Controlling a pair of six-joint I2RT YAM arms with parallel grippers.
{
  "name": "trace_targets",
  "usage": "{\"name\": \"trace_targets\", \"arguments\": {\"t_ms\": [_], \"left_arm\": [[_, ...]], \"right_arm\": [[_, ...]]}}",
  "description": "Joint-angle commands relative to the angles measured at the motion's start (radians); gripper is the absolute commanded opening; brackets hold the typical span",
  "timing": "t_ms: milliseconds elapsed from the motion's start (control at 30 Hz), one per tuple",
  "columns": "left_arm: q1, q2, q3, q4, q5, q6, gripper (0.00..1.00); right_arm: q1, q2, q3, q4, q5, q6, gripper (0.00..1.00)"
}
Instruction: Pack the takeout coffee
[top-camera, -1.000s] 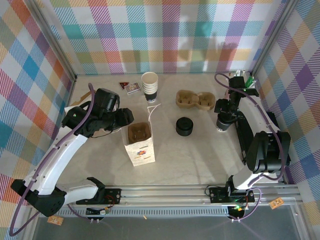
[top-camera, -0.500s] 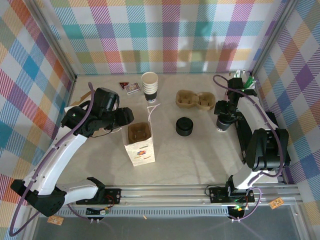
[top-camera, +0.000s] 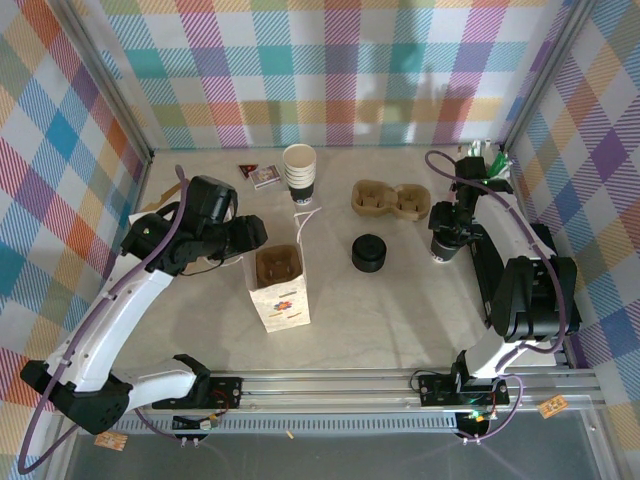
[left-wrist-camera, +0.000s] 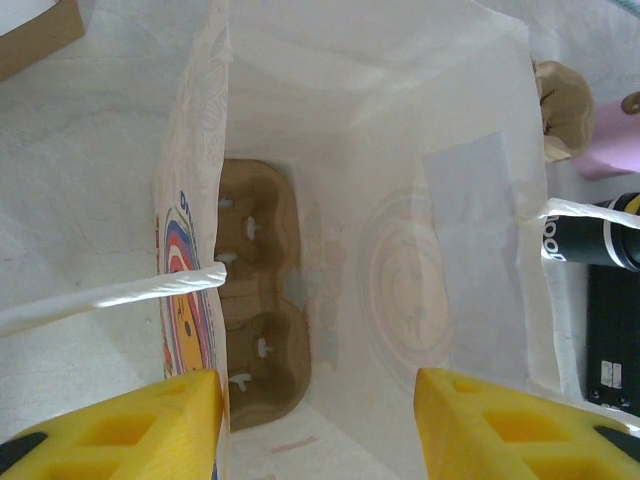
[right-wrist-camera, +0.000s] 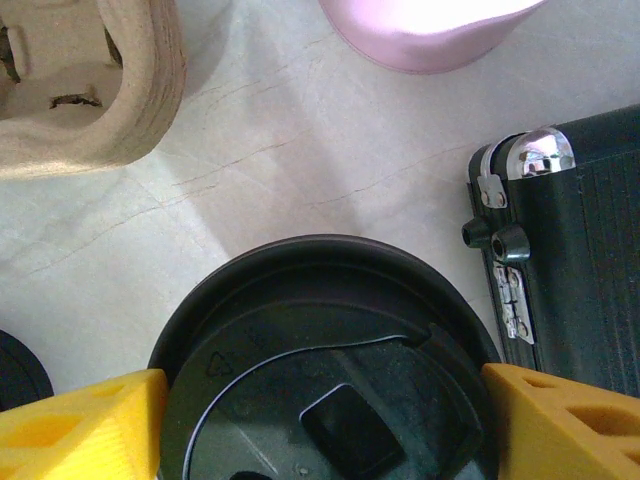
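Observation:
The takeout coffee (top-camera: 440, 252) stands at the right of the table, its black lid (right-wrist-camera: 330, 380) large in the right wrist view. My right gripper (top-camera: 446, 235) hangs straight over it. In the right wrist view the right gripper (right-wrist-camera: 322, 388) has one yellow finger close against each side of the lid's rim, and the cup rests on the table. A white paper bag (top-camera: 282, 300) stands upright at centre left with a brown cup carrier (left-wrist-camera: 260, 300) at its bottom. My left gripper (left-wrist-camera: 318, 400) sits open at the bag's mouth, one finger (left-wrist-camera: 130, 420) outside the printed wall.
A second brown carrier (top-camera: 390, 198) lies behind the coffee. A squat stack of black lids (top-camera: 368, 252) sits mid-table, and a stack of lidless cups (top-camera: 300, 168) stands at the back. A black case (right-wrist-camera: 580, 250) lies just right of the cup, with a pink object (right-wrist-camera: 430, 30) beyond it.
The right gripper has edged slightly left and settled over the coffee cup. The left arm and the bag have not moved.

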Motion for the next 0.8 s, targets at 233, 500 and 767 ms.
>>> {"name": "trace_targets", "arguments": {"t_ms": [233, 500, 767], "left_arm": [[-0.007, -0.015, -0.007, 0.001, 0.0, 0.033, 0.53], [-0.006, -0.007, -0.023, 0.023, 0.015, 0.065, 0.53], [-0.006, -0.001, -0.031, 0.037, 0.037, 0.094, 0.53]], "right_arm": [[0.029, -0.056, -0.074, -0.026, -0.048, -0.046, 0.77], [0.096, -0.152, -0.155, -0.02, -0.112, -0.098, 0.76], [0.192, -0.238, -0.226, -0.012, -0.154, -0.166, 0.76]]}}
